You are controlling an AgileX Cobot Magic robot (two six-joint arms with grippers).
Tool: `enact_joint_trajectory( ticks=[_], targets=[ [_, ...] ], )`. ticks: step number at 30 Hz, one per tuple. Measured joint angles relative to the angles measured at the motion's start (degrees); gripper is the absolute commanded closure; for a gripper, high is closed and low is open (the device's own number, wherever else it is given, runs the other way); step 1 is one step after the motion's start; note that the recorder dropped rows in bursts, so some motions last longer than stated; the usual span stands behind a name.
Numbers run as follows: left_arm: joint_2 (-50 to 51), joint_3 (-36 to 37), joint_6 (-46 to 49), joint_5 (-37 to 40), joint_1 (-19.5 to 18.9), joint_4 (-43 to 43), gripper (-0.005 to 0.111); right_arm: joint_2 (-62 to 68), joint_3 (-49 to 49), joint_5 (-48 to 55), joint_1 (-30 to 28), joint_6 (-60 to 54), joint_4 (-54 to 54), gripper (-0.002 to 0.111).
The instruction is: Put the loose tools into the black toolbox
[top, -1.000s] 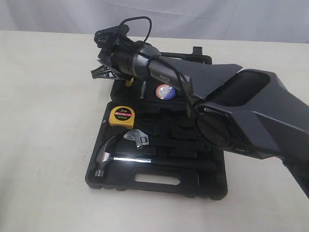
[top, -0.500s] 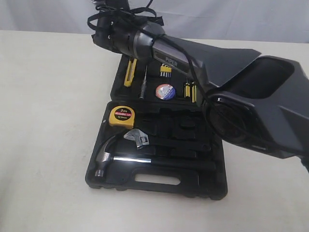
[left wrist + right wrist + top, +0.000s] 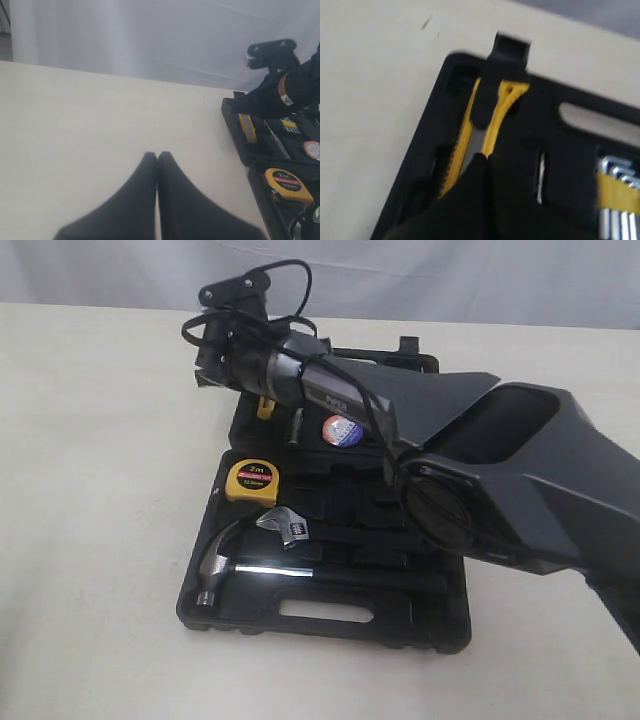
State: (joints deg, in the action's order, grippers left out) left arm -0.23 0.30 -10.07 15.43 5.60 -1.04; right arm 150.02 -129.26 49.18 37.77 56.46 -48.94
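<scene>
Beige table [image 3: 90, 490] bears one toolbox [image 3: 330, 635] holding one tape measure [image 3: 252, 481], one knife [image 3: 247, 128].

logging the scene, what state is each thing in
large black moulded-plastic toolbox: open, laid flat
yellow 2m tape measure: seated in a near-half recess
yellow-black utility knife: lying in a far-half recess
small black tape roll: flat in far half
steel claw hammer: seated in near half
steel adjustable wrench: seated beside hammer
left gripper: shut, empty, above bare table
right gripper: shut, empty, above the knife

"2m" on the yellow tape measure [image 3: 252, 481]; smaller print beneath it unreadable.
</scene>
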Motion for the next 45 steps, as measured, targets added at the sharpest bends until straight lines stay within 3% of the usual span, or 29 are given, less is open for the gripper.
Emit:
enact_joint_trajectory(
  ticks=[5, 11, 22, 45],
  targets=[
    [0.00, 0.00, 0.00, 0.00, 0.00, 0.00, 0.107, 0.57, 0.10, 0.14, 0.00, -9.20, 8.99, 0.109],
    [0.00, 0.00, 0.00, 0.00, 0.00, 0.00, 0.107, -1.37, 0.10, 0.93, 0.11, -11.92, 11.48, 0.109],
    [0.00, 0.00, 0.00, 0.00, 0.00, 0.00, 0.107, -7.24, 0.10, 0.81, 0.36, -7.86, -1.05, 0.109],
    [0.00, 0.00, 0.00, 0.00, 0.00, 0.00, 0.107, 2.40, -0.10, -5.15, 0.45, 0.77, -4.46, 0.109]
  ],
)
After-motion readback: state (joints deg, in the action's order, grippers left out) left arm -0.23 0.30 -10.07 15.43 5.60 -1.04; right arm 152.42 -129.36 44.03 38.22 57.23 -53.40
